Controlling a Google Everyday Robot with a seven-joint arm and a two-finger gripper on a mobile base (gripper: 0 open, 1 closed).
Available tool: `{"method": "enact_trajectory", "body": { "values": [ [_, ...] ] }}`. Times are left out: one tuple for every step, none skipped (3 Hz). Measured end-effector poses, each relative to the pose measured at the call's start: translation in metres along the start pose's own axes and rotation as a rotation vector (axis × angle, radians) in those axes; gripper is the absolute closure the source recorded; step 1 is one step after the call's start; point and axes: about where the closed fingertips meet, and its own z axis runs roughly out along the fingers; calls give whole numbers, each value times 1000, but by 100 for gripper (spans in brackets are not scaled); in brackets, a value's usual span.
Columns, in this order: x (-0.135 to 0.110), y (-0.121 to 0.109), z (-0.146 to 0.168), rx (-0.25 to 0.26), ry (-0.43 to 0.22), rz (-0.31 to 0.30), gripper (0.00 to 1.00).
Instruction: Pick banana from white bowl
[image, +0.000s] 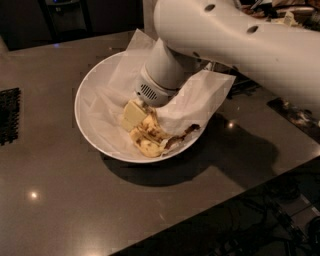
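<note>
Since the banana (147, 137) is brown-spotted and curled, it is judged soft, light and easily squashed. A gentle hold across its middle is advised, not at the dark stem end. It lies in the near part of the white bowl (86, 107), on crumpled white paper (202, 95) that lines the bowl and rises over its right rim. The paper may slip or lift with the fruit.

The gripper (139, 111) is down inside the bowl at the banana's far-left end, touching or just beside it. Whether it is closed on the fruit cannot be told. The white arm (240, 45) comes in from the table's far right corner.

The bowl stands mid-table (75, 200), toward the far edge. A black mat (9, 115) lies at the left edge.

Writing, labels, brands: none legible.
</note>
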Motion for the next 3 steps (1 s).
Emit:
{"method": "enact_trajectory", "body": {
  "values": [
    [-5, 10, -19, -84, -119, -44, 63],
    [-11, 20, -29, -140, -176, -98, 55],
    [-20, 26, -28, -174, -188, -133, 36]
  ]
}}
